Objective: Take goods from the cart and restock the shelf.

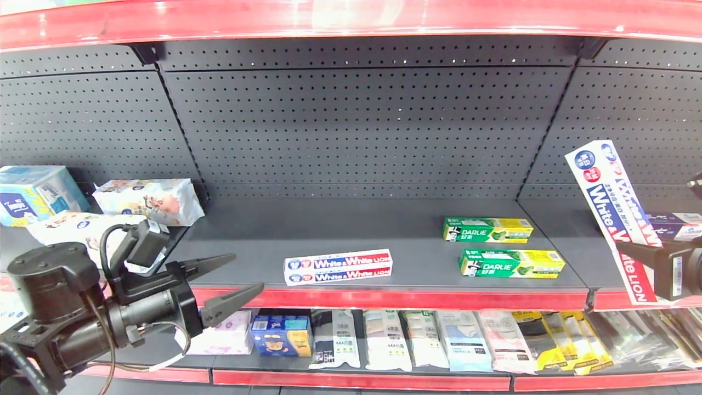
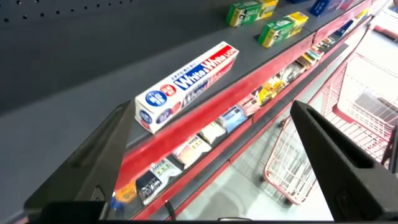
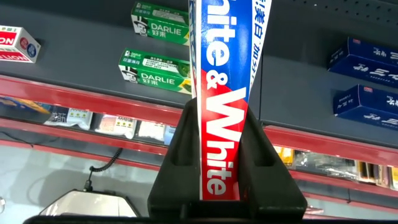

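The right gripper (image 3: 224, 124) clamps a tilted red, white and blue toothpaste box (image 1: 609, 203) by the right end of the shelf (image 1: 351, 230), the left gripper (image 1: 248, 270) hangs open and empty low left, and the left wrist view adds a red wire cart (image 2: 367, 106) below a matching box (image 2: 186, 84).

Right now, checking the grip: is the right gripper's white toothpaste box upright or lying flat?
Upright but tilted: the white toothpaste box stands on end, leaning, clamped in the right gripper.

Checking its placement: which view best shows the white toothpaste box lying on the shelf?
Head view: the white toothpaste box lies whole, flat, near the shelf front edge. Left wrist view shows it whole too, nearer but slanted; right wrist view catches one end only.
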